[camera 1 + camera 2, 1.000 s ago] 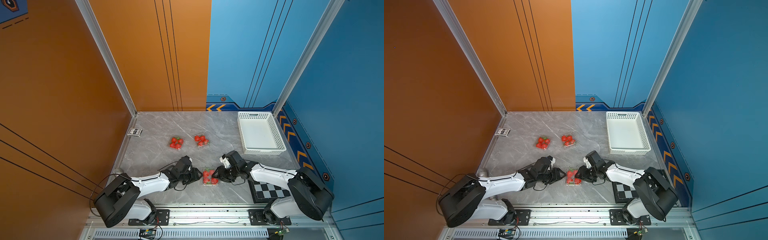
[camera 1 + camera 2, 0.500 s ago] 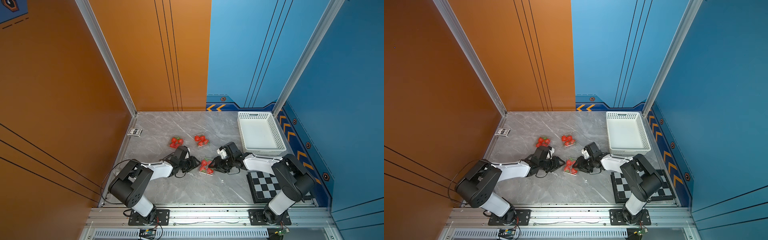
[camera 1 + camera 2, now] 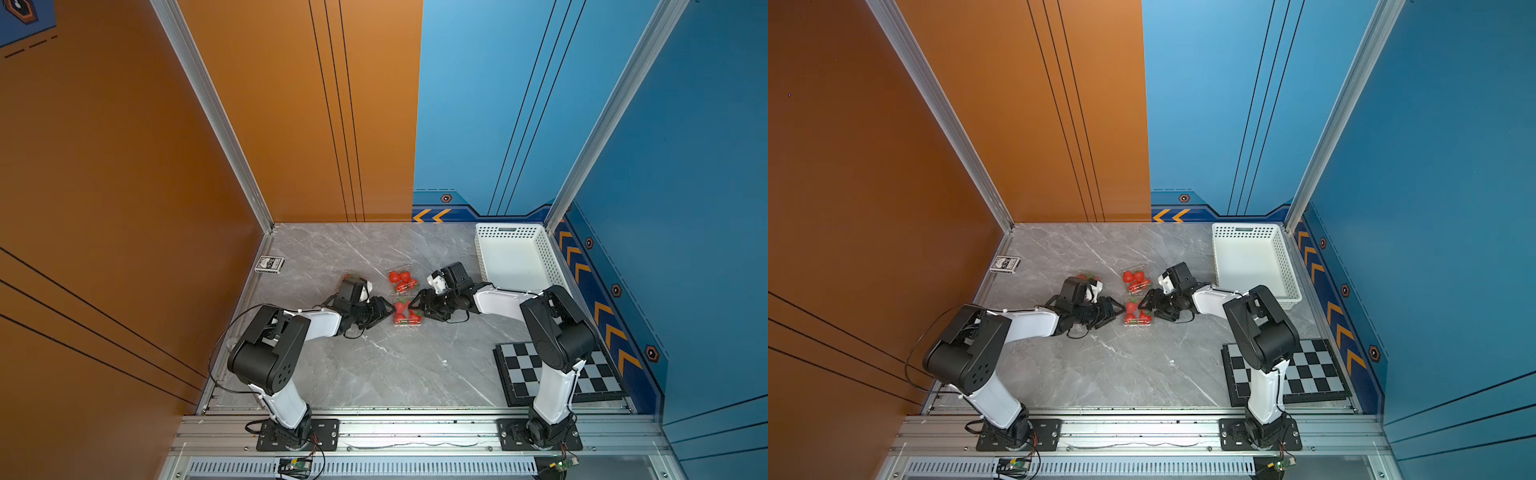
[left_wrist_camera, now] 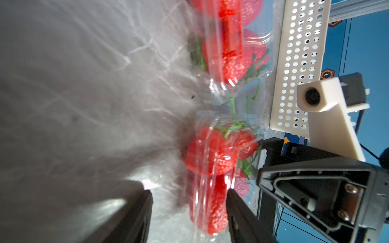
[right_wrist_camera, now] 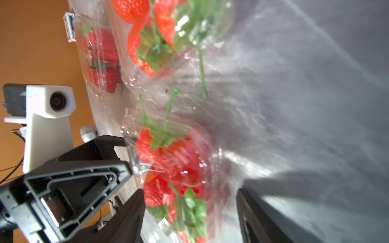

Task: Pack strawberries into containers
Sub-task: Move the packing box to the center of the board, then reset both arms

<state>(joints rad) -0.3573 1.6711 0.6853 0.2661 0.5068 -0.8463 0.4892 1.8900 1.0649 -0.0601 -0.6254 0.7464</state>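
A clear container [image 3: 406, 312] [image 3: 1137, 312] of red strawberries [image 4: 210, 155] lies closed on the grey table between my two grippers. My left gripper [image 3: 384, 311] [image 4: 189, 212] is open, its fingers straddling one end of the box; one finger [image 4: 134, 216] stands clear of the plastic. My right gripper [image 3: 417, 305] [image 5: 189, 212] is open round the opposite end, with a gap beside one finger [image 5: 252, 218]. A second filled container [image 3: 402, 281] [image 4: 227, 52] lies just behind. A third container [image 3: 1088, 276] is mostly hidden behind the left wrist.
A white perforated basket [image 3: 515, 257] [image 4: 299, 63] stands at the back right. A chessboard [image 3: 519, 374] lies at the front right under the right arm. A small card box [image 3: 269, 264] sits by the left wall.
Both grippers moved away from the front edge with the container between them, bringing it up to the second box. Both jaws have since widened off it.
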